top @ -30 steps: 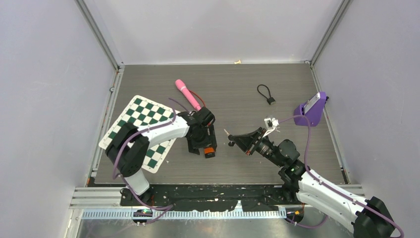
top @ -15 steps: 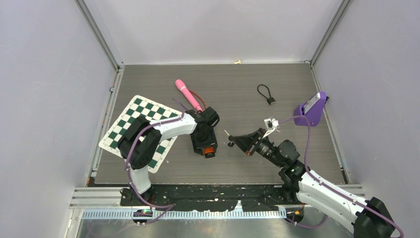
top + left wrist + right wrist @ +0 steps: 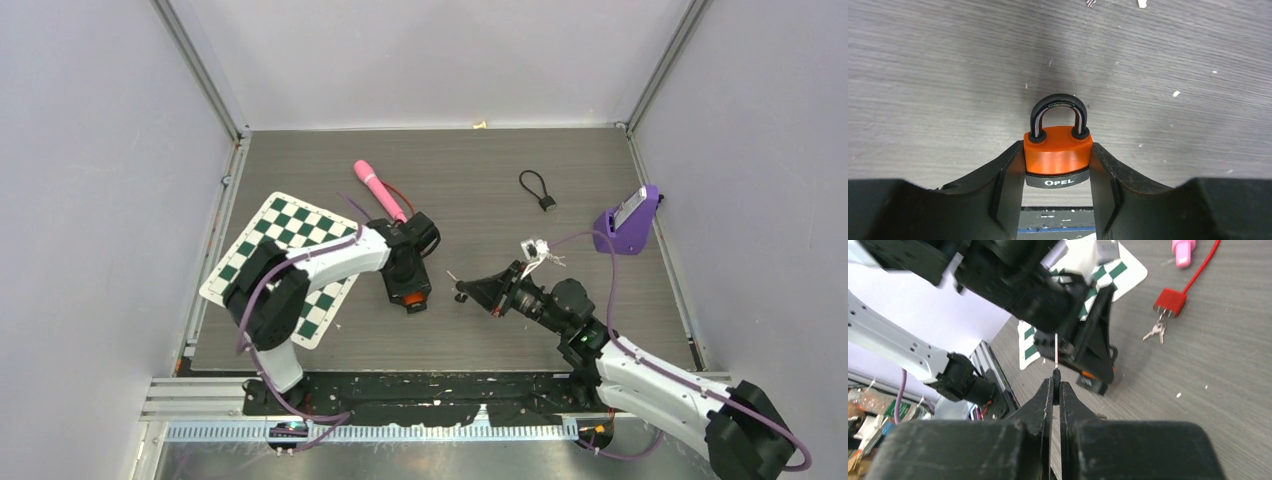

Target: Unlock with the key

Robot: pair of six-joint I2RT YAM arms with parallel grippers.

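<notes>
Left wrist: left gripper (image 3: 1057, 165) is clamped on the orange padlock (image 3: 1058, 155), one finger flush against each side of the body. Shackle is seated in both holes and points to 12 o'clock in that view. "OPEL" plate faces the camera.

Right wrist: right gripper (image 3: 1056, 385) is pinched tight on the key (image 3: 1055, 352). The thin blade sticks out past the fingertips toward the left arm.

Top external: the padlock is near the middle of the table (image 3: 480, 170). The key tip is at its 3 o'clock, near but not touching. Checkered mat (image 3: 270, 235) is at the padlock's 9 o'clock, pink tool (image 3: 378, 190) at 11, black cable loop (image 3: 537, 187) at 1, and purple device (image 3: 630, 220) at 2 by the table edge. Right wrist also shows a red lock (image 3: 1170, 301) with keys hanging off it.
</notes>
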